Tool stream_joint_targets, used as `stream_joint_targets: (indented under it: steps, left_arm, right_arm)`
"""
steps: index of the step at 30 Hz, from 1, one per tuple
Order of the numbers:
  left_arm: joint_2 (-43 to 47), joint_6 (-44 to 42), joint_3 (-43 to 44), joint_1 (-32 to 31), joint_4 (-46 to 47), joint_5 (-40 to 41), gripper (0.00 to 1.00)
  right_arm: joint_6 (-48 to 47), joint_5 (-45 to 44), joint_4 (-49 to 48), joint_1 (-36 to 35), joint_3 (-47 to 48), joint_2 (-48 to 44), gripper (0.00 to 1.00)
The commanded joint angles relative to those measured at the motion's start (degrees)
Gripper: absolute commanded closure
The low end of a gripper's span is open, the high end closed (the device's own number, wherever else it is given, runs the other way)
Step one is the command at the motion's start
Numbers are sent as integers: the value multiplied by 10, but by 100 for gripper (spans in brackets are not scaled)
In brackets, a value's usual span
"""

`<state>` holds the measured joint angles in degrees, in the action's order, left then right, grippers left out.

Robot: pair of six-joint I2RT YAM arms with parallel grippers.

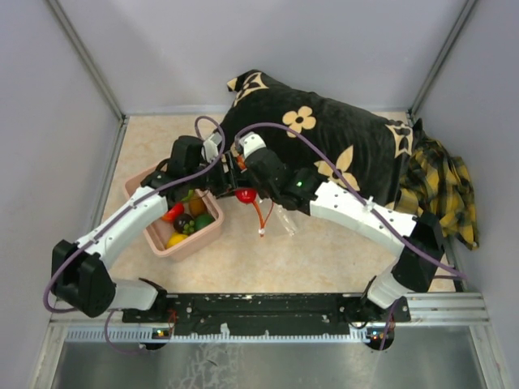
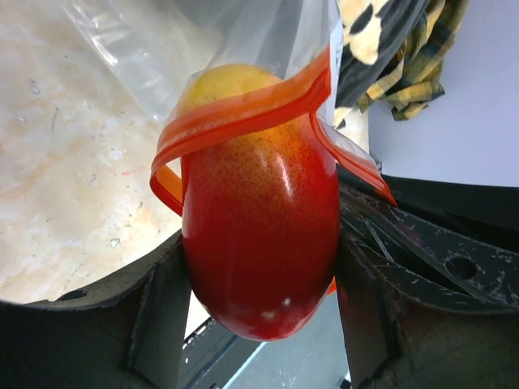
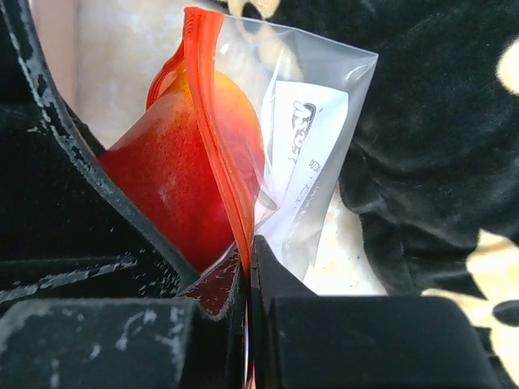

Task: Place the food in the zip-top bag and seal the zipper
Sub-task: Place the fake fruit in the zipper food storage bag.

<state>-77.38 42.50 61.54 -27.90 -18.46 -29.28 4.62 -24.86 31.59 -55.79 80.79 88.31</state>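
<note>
My left gripper (image 2: pixel 259 324) is shut on a red and yellow toy mango (image 2: pixel 259 227), whose yellow tip sits inside the open mouth of the zip-top bag (image 2: pixel 268 32). The red-orange zipper (image 2: pixel 243 113) loops around the mango. My right gripper (image 3: pixel 250 251) is shut on the zipper (image 3: pixel 215 121) and holds the clear bag (image 3: pixel 316 121) up by that edge. From the top, the mango (image 1: pixel 246 194) and hanging zipper (image 1: pixel 260 217) show between both grippers, right of the pink tub (image 1: pixel 158 239) holding more toy food (image 1: pixel 185 223).
A black flowered cushion (image 1: pixel 340 138) lies behind the grippers, with a yellow plaid cloth (image 1: pixel 442 182) at the right. The pink tub stands at the left, under my left arm. Grey walls close the table on three sides.
</note>
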Motion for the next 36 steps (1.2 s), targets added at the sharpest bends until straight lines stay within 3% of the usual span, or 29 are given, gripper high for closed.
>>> stream_joint_targets:
  steps: [1, 7, 18, 26, 36]
  left_arm:
    - [27, 24, -2, -1, 4, 67, 63]
    - [53, 43, -7, -1, -11, 140, 60]
    - [74, -27, 63, -1, -168, 295, 59]
    - [78, -14, 53, -2, -128, 236, 54]
    - [76, -2, 42, -9, -108, 200, 39]
  right_arm:
    - [61, 34, -7, -6, 52, 7, 100]
    - [107, 79, 2, -7, 77, 13, 100]
    - [162, 89, 6, -1, 79, 7, 100]
    - [176, 141, -34, 0, 52, 6, 100]
    - [195, 158, -70, 0, 26, 10, 100]
